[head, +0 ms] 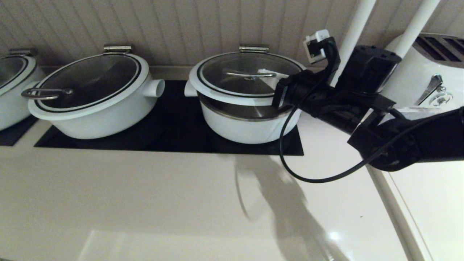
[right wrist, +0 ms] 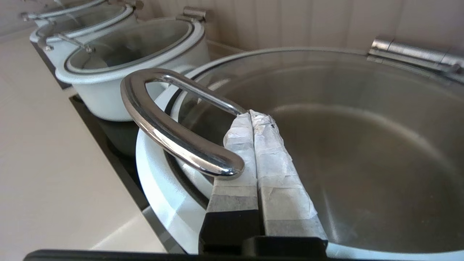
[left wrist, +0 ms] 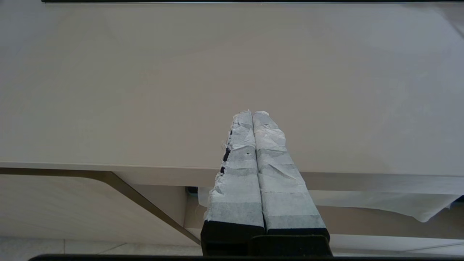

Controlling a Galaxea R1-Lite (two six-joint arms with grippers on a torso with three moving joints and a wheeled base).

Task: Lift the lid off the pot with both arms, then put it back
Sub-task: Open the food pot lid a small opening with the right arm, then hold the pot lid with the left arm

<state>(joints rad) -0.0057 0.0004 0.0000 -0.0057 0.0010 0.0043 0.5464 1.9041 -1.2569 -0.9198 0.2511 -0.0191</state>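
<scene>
The lid [head: 217, 87] is a glass disc with a white rim and a black ring. Its front edge is raised off the pot [head: 246, 130], and the steel inner bowl [head: 235, 110] shows in the gap. Its hinge clip [head: 253, 48] is at the back. My right gripper [head: 264, 71] reaches over the lid from the right. In the right wrist view the gripper [right wrist: 251, 114] is shut with nothing between its fingers. The taped fingers [right wrist: 235, 152] pass under the steel handle [right wrist: 163, 127]. My left gripper [left wrist: 252, 113] is shut and empty above the beige counter's edge, out of the head view.
A like white pot [head: 108, 112] with a loop handle past its rim stands to the left on the black panel [head: 174, 127], with a third pot [head: 11, 94] at the far left. A white appliance [head: 431, 61] and two white poles stand behind my right arm. The beige counter [head: 145, 199] lies in front.
</scene>
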